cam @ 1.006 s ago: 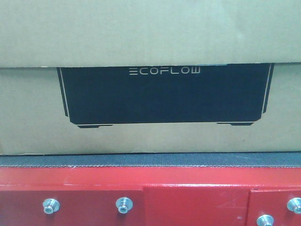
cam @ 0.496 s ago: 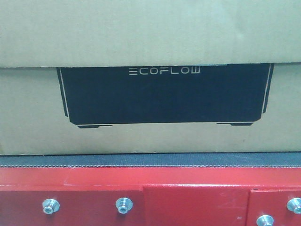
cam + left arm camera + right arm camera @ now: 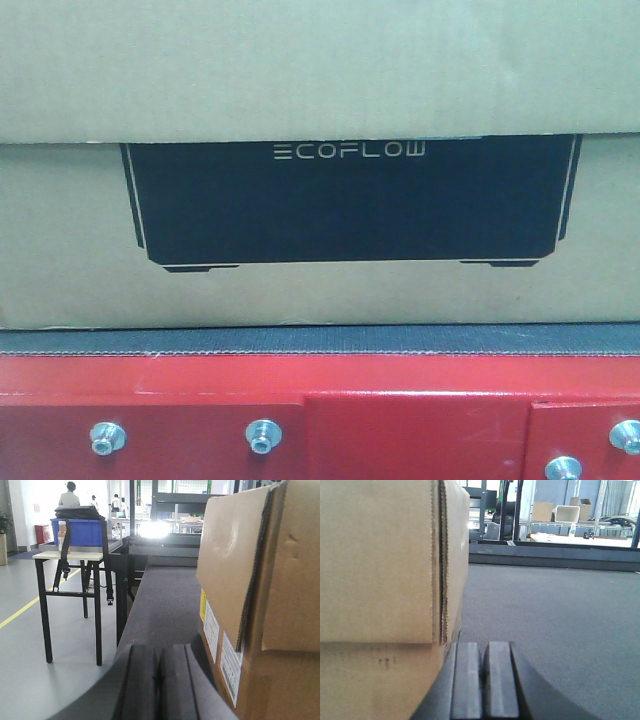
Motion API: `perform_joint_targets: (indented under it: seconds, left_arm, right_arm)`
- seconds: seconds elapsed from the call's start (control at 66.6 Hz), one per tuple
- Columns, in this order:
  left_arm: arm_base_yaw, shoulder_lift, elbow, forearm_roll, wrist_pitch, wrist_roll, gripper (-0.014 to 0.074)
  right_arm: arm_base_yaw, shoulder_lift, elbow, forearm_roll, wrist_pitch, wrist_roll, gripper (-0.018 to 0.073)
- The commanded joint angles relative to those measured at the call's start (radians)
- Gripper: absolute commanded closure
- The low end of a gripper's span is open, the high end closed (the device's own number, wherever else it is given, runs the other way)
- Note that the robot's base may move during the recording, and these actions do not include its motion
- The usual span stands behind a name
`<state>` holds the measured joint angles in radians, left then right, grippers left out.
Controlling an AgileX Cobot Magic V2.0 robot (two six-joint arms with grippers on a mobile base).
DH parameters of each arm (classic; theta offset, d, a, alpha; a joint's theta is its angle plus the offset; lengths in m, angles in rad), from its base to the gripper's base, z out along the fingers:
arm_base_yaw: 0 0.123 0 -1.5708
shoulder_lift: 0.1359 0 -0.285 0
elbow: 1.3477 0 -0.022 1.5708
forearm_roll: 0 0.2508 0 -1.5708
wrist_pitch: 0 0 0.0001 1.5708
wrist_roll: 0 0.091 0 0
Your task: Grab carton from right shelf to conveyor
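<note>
**A:** Carton (image 3: 320,80) location at this moment?

**B:** It rested on the dark belt of the conveyor (image 3: 320,400), its lower edge meeting the belt along the full width of the front view. The printed black panel with pale lettering faced the front camera.

**A:** Step in hand?

**B:** By judgement, placement was complete or nearly so. A shelf with boxes was visible in the background of the right wrist view. The left gripper (image 3: 159,680) lay low on the belt just beside one end of the carton; the right gripper (image 3: 485,680) lay likewise at the opposite end. Both sets of fingers were pressed together with nothing between them. Whether either touched the cardboard could not be determined.

**A:** Requirement for the next move?

**B:** Probably a straight withdrawal of both arms away from the ends, without dragging the loose flaps.

**A:** Materials and shapes?

**B:** The carton was brown corrugated board, matte, with fluted cut edges showing at the end flaps; one flap stood slightly proud of the wall. White labels (image 3: 220,640) were stuck on the left end. The belt was a dark woven fabric, flat and slightly rough. The conveyor frame was glossy red-painted metal with silver bolts (image 3: 263,434). Beyond, a dark-legged table (image 3: 70,556) carried a blue bin (image 3: 80,532).
</note>
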<state>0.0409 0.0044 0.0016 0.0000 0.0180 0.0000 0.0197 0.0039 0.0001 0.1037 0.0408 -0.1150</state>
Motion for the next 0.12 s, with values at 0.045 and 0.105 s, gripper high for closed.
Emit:
perform_joint_targets:
  seconds: [0.045, 0.105]
  left_arm:
    - [-0.006, -0.004, -0.002, 0.006, -0.018, 0.000, 0.0594]
    - [-0.006, -0.004, -0.002, 0.006, -0.018, 0.000, 0.0594]
  right_arm:
    - [-0.004, -0.004, 0.000, -0.007, -0.021, -0.001, 0.0637]
    - [-0.004, -0.004, 0.000, -0.007, -0.021, -0.001, 0.0637]
